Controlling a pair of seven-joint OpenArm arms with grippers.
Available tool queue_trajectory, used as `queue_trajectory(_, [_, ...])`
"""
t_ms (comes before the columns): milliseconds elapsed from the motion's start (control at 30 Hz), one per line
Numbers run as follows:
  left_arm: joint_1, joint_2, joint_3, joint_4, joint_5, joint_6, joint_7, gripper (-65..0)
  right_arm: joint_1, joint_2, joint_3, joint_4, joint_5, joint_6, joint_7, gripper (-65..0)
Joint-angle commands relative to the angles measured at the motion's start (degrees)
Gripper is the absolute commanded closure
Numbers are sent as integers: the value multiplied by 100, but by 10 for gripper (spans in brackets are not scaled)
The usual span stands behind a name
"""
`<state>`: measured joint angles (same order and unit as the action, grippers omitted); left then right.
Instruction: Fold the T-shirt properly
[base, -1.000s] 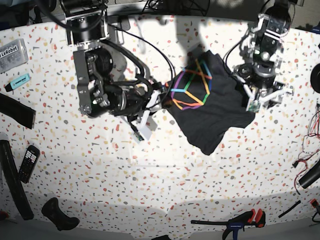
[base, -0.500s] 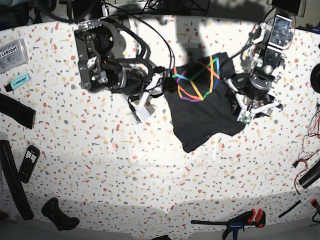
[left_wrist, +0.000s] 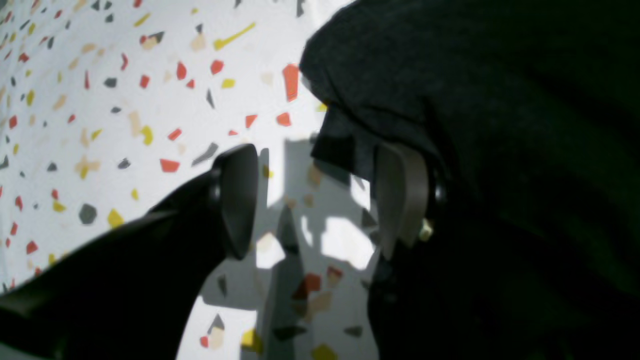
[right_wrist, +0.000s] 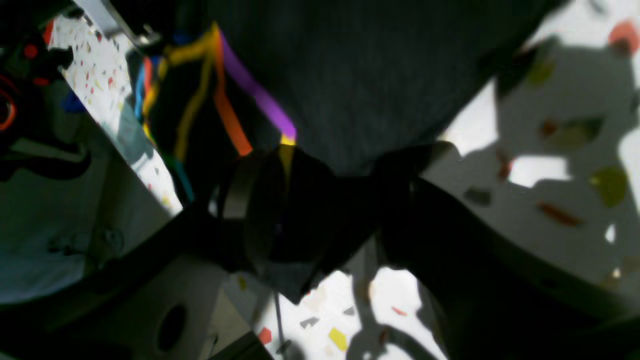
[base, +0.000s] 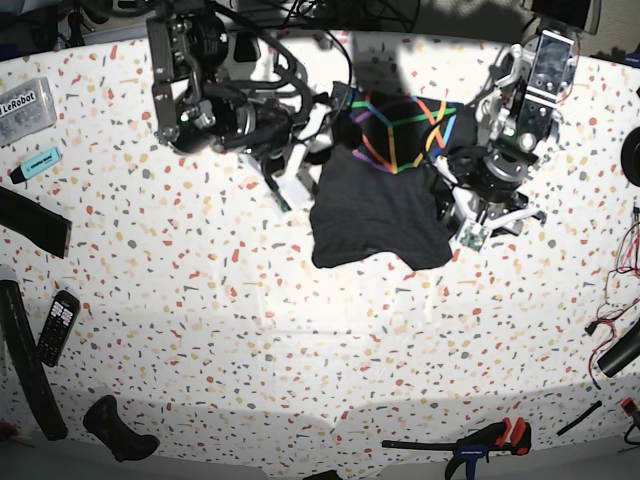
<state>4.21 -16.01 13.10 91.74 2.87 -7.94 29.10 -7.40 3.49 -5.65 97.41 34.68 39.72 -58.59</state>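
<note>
The T-shirt (base: 375, 205) is a dark charcoal heap of soft fabric, bunched and partly doubled over, with its rainbow line-cube print (base: 398, 132) turned up at the far end and plain cloth spreading toward the near edge in an uneven, rumpled hem. It lies on the speckled desk (base: 250, 330) in the far middle, between the two arms. The right tool (right_wrist: 320, 200) is at the shirt's left-hand side in the base view; in its wrist view a dark fold of fabric shows between its part-open fingers (right_wrist: 240, 195), just under the purple and orange lines of the print, but it is not clamped on the T-shirt. The left tool (left_wrist: 320, 200) is at the shirt's opposite edge; its two fingers (left_wrist: 400, 195) stand wide apart with bare desk showing between them, and the cloth's edge lies just beside and behind the pale finger, not caught between the two.
</note>
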Motion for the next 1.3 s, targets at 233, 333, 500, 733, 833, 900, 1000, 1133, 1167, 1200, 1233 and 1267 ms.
queue_trajectory(233, [-181,-190,-35,92,-514,17,527,-355,72,2,7,205,-286,28,203,-323])
queue_trajectory(333, [-170,-345,-37,151,-695,17,551,-355,72,2,59,452,-474,28,219,-323])
queue_trajectory(500, [28,-632,-44,671,-791,48,586,-355,70,2,339,1036,-468,28,136,-323])
queue_trajectory(733, [706,-868,-140,2092,-756,256,791,-355,-79,39,804,2050,-391,28,-525,-323])
queue_trajectory(833, [1086,-861,-557,2531,-750,262,890,-355,-385,76,1130,2479,-249,28,-542,-323])
queue_trajectory(900, [1322,-861,-966,2697,-820,260,940,-355,-634,116,1364,2723,-256,28,-542,-323])
queue_trajectory(1000, [1657,-861,-1628,2811,-1283,227,1211,-355,-1038,225,1733,3016,-227,28,-540,-323])
queue_trajectory(1133, [2269,-861,-2339,3075,-1696,-155,1307,-355,-1565,549,2179,3318,72,28,-627,-323])
queue_trajectory(1167, [2428,-861,-2476,3167,-1753,-181,1309,-355,-1703,636,2277,3381,74,28,-627,-323])
queue_trajectory(1200, [2588,-863,-2603,3263,-1810,-199,1311,-355,-1845,719,2376,3440,72,28,-627,-323])
queue_trajectory(1233, [2752,-861,-2706,3366,-1840,-199,1314,-355,-1991,791,2472,3497,72,28,-627,-323])
queue_trajectory(1267, [2918,-861,-2793,3464,-1845,-199,1325,-355,-2146,848,2566,3550,74,28,-627,-323])
